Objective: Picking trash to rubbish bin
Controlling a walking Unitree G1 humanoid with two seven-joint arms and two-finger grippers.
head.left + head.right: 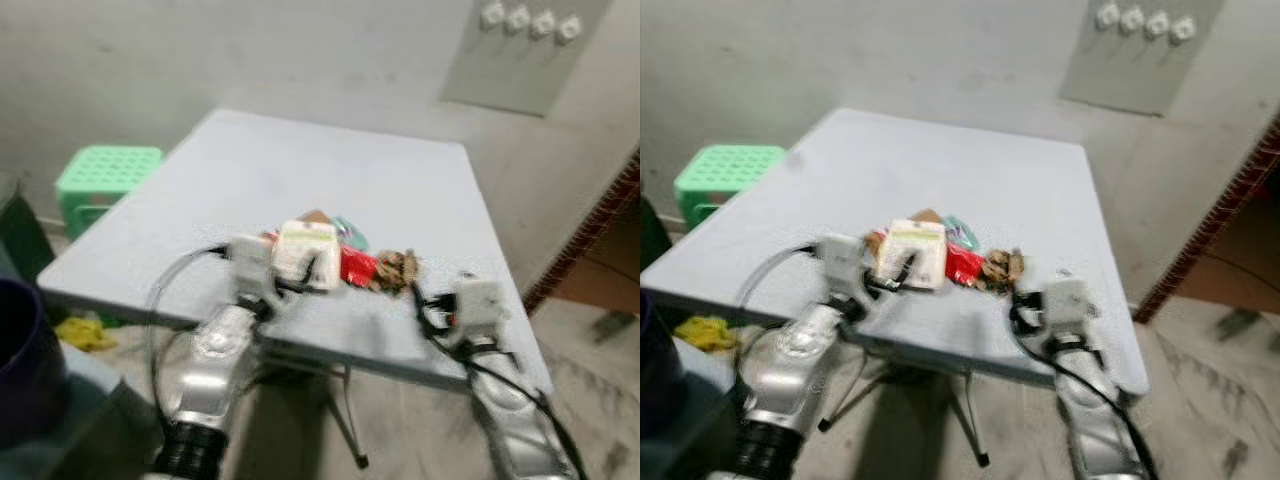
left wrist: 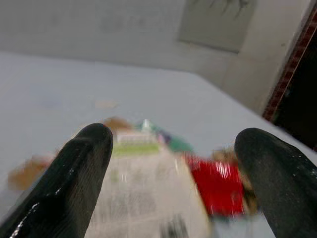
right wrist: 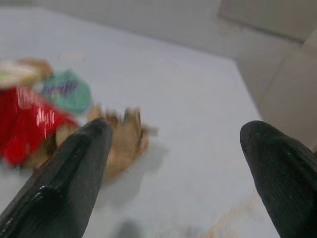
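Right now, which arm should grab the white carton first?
Left, probably. The left end effector is open and lined up on the white carton; the right end effector faces the brown scraps.

A light grey square table (image 1: 330,180) is seen w/ a small heap of trash near its front edge. A white carton (image 1: 306,253) w/ a green band is laid at the heap's left; a red wrapper (image 1: 357,266) is touching the carton's right side. Brown crumpled bits (image 1: 398,270) are found just beyond the wrapper, a teal wrapper (image 1: 350,232) just behind the carton.
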